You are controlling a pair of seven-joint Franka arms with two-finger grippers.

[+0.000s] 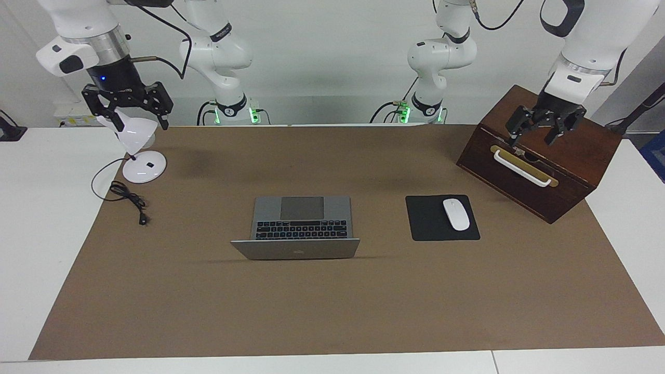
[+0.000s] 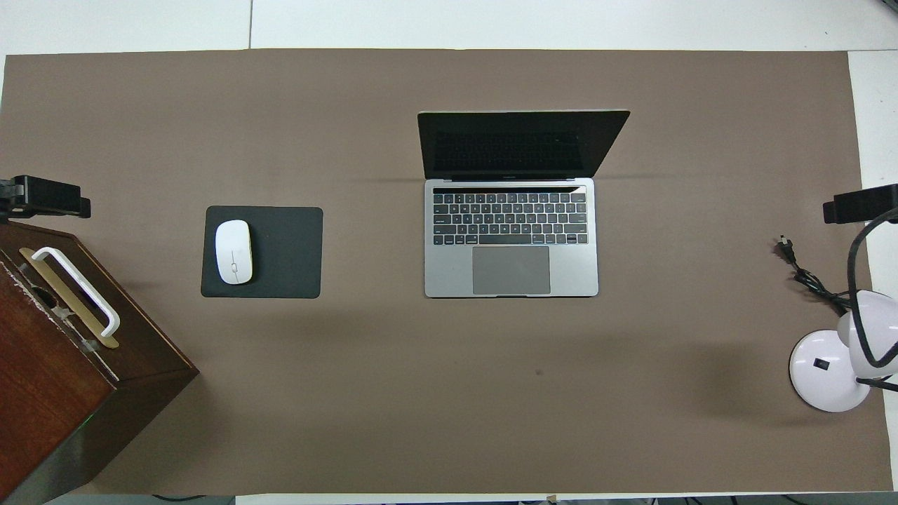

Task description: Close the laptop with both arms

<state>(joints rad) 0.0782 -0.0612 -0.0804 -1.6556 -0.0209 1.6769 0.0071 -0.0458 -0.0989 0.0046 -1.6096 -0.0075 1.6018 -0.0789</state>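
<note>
The silver-grey laptop stands open in the middle of the brown mat, its dark screen facing the robots and its lid tilted back. In the overhead view its keyboard and trackpad show fully. My left gripper hangs open and empty high above the mat just beyond the wooden box, at the left arm's end of the table. My right gripper hangs open and empty high above the mat beyond the white lamp, at the right arm's end. Both are well away from the laptop. Only their tips show in the overhead view, the left gripper and the right gripper.
A black mouse pad with a white mouse lies beside the laptop toward the left arm's end. A dark wooden box with a white handle stands at that end. A white desk lamp and its black cord are at the right arm's end.
</note>
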